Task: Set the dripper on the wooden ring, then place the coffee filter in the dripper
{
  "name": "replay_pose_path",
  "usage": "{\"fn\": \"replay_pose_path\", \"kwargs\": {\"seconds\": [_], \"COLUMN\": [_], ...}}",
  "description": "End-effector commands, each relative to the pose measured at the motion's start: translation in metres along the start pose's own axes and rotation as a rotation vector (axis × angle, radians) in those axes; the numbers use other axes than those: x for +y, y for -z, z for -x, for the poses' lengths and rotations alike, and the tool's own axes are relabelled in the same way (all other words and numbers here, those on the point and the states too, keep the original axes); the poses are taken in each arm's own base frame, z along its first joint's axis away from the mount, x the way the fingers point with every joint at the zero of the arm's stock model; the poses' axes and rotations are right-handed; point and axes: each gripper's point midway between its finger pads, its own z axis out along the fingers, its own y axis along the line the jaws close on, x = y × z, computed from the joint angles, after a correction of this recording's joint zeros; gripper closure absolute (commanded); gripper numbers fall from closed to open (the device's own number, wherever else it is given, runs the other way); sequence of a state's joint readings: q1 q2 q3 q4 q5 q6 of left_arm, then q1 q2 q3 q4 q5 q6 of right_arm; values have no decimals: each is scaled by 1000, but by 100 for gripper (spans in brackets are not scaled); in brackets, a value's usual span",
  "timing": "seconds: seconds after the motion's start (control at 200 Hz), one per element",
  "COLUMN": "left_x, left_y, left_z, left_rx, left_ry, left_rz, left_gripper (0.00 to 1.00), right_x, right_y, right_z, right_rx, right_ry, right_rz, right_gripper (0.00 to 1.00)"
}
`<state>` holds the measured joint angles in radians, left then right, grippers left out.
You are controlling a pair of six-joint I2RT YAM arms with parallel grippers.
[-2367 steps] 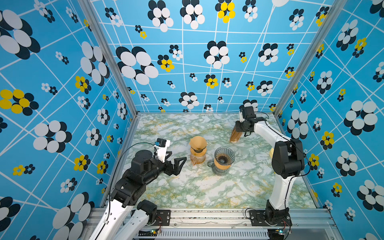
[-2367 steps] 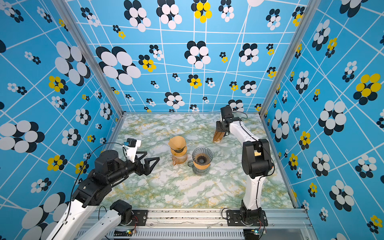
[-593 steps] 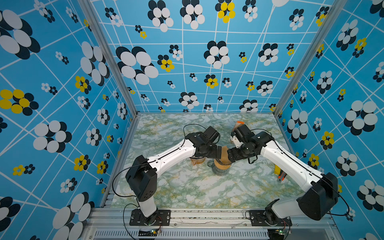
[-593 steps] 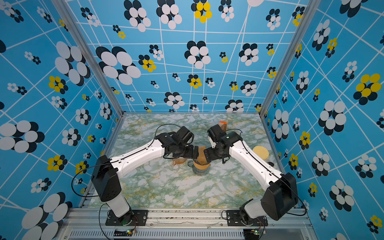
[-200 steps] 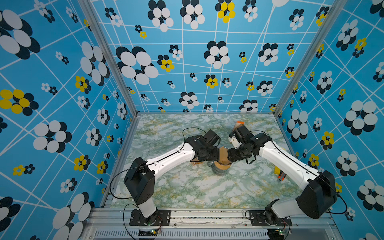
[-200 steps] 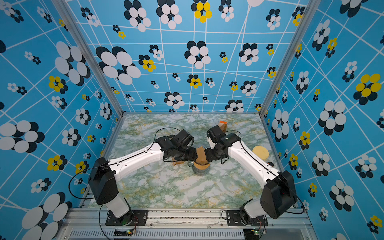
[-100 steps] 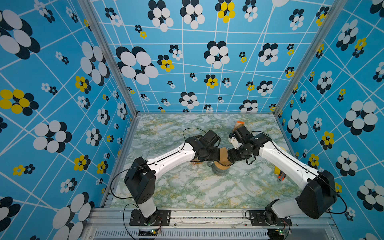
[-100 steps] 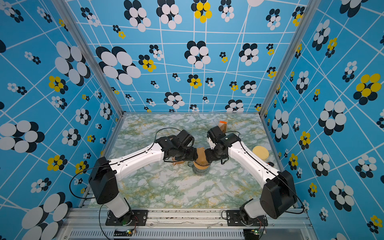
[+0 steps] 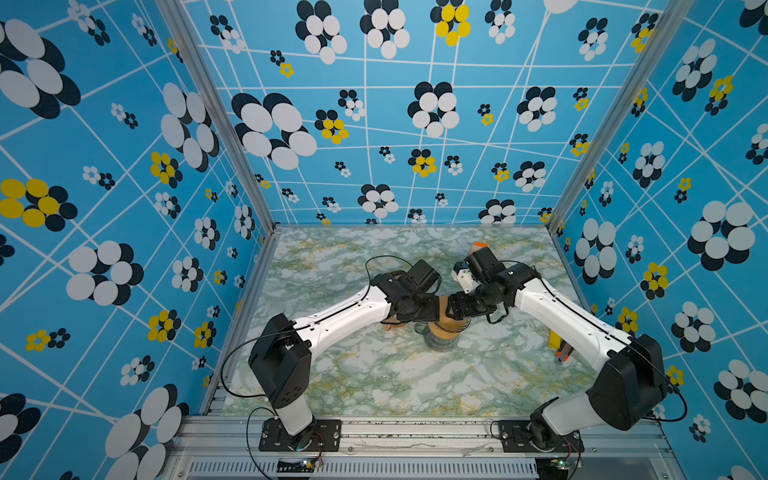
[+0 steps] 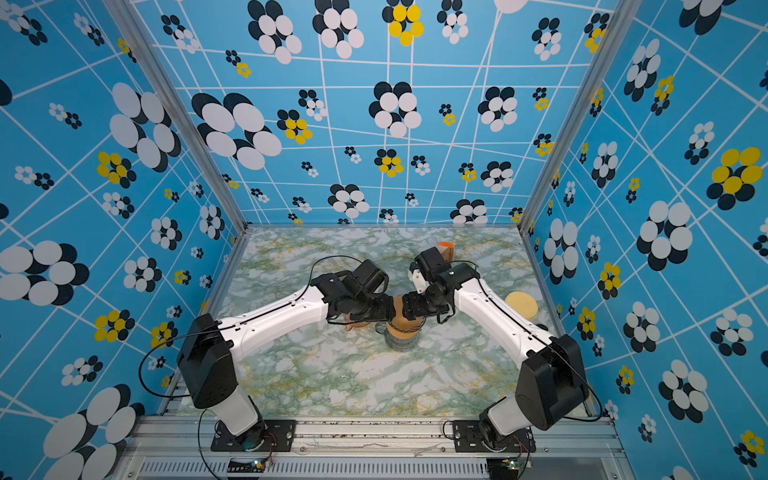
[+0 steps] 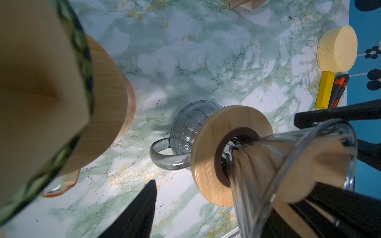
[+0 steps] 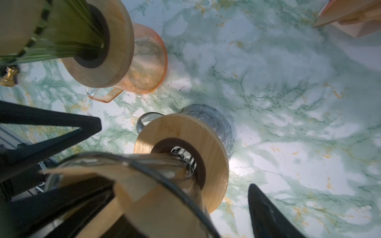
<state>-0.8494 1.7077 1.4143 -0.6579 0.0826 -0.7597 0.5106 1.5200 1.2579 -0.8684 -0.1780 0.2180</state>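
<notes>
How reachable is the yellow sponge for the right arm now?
Probably yes. The sponge lies on bare table beside the right arm, nothing on it; the right gripper, open at the dripper, would first have to pull back.

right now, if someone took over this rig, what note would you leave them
Left gripper: part open, jaws at the dripper's top.
Right gripper: open, jaws apart around the dripper's top, not clamped on it.
Coffee filter: inside the dripper, which sits on the grey glass mug.
Done: filter looks placed.
Left: check that it sits evenly, then back both arms away.
</notes>
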Motion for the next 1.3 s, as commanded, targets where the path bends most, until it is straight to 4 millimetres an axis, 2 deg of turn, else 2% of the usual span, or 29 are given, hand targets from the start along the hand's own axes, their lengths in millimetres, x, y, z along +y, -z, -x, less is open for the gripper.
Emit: {"fn": "replay_pose_path", "kwargs": {"seconds": [0.0,0.405,0.77,0.865,1.025,1.3], "left_x": [6,9,10,11,9,8], "left_y": [-5,-6,-7,-6,-5,-1], "left_z": [0,4,5,5,8,10], "left_rx": [15,13,17,18,18,23], "left_ry": [8,24,29,35,51,67], "left_rz": [19,14,11,5,-22,-51], "left_gripper": [33,33,33,33,33,35], "right_x": [1,-9,-10,-8,-1,5], "right_y": [-5,-25,-25,-19,3,34], "right_z": [5,-3,-3,0,8,5], "right_rx": [6,83,91,81,29,2], "right_ry": [-1,31,26,29,33,27], "right_rz": [5,-102,-126,-128,-103,-44], "right_gripper": [26,26,26,25,24,26]}}
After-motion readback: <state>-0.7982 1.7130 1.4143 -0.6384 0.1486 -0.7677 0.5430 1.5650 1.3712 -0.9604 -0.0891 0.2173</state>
